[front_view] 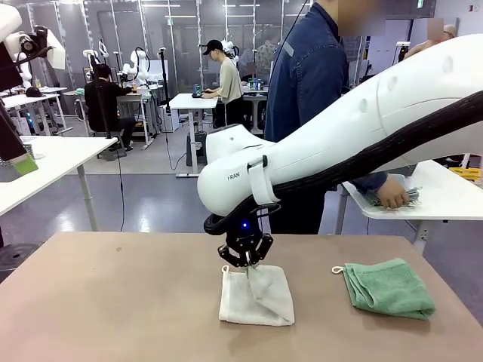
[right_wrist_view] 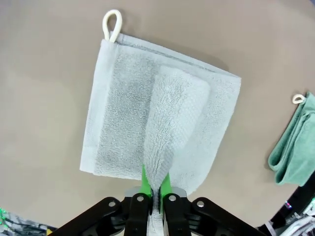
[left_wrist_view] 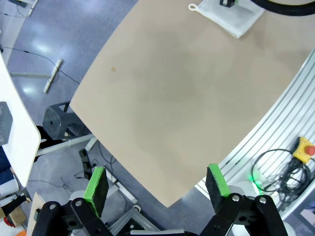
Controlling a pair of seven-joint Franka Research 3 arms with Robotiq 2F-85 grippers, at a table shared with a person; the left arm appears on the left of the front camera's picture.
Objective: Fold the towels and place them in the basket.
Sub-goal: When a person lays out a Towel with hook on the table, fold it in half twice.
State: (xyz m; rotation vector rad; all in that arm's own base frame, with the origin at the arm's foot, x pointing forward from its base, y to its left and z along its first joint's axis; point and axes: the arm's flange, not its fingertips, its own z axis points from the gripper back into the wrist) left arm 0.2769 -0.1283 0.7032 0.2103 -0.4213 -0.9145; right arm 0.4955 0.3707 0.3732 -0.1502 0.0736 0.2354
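Cream-white terry towel (right_wrist_view: 162,123) lies mid-table, one edge pinched up between the right gripper (right_wrist_view: 156,189)'s green pads, likely for a fold. The folded mint-green terry towel (front_view: 389,286) waits alongside; the left gripper (left_wrist_view: 157,184) hangs spread, idle.

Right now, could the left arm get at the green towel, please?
Probably not easily. The left pincer hangs open off the table's left edge, the green towel lies far right, and the right arm, its pincer on the white towel, crosses between.
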